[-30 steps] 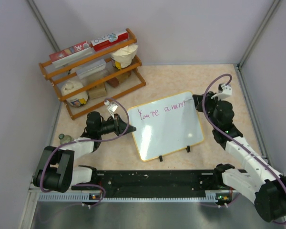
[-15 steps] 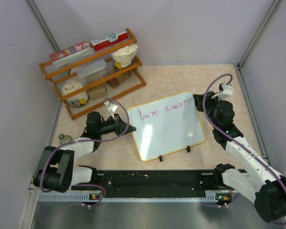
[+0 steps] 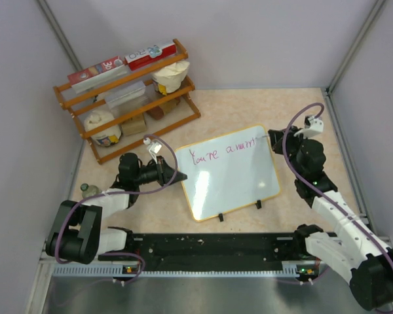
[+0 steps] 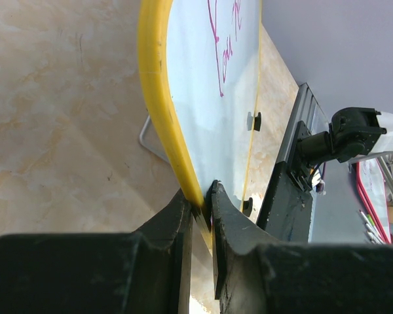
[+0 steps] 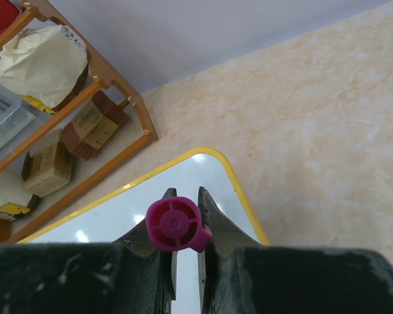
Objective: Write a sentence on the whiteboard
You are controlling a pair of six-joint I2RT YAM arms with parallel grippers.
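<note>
The whiteboard (image 3: 230, 182) lies tilted in the middle of the table, with a yellow rim and two black clips (image 3: 221, 216) on its near edge. Magenta writing (image 3: 221, 152) runs along its far side. My left gripper (image 3: 181, 176) is shut on the board's left edge; in the left wrist view the jaws pinch the yellow rim (image 4: 158, 98). My right gripper (image 3: 272, 139) hovers at the board's far right corner, shut on a magenta marker (image 5: 175, 226), whose end cap faces the camera. The marker's tip is hidden below the fingers.
A wooden rack (image 3: 128, 98) with boxes and wrapped bags stands at the back left. A small jar (image 3: 86, 190) sits by the left wall. A black rail (image 3: 209, 245) runs along the near edge. Grey walls close in on both sides.
My right wrist has shifted slightly to the right with the marker, near the end of the written line. The left arm and the board have not moved.
</note>
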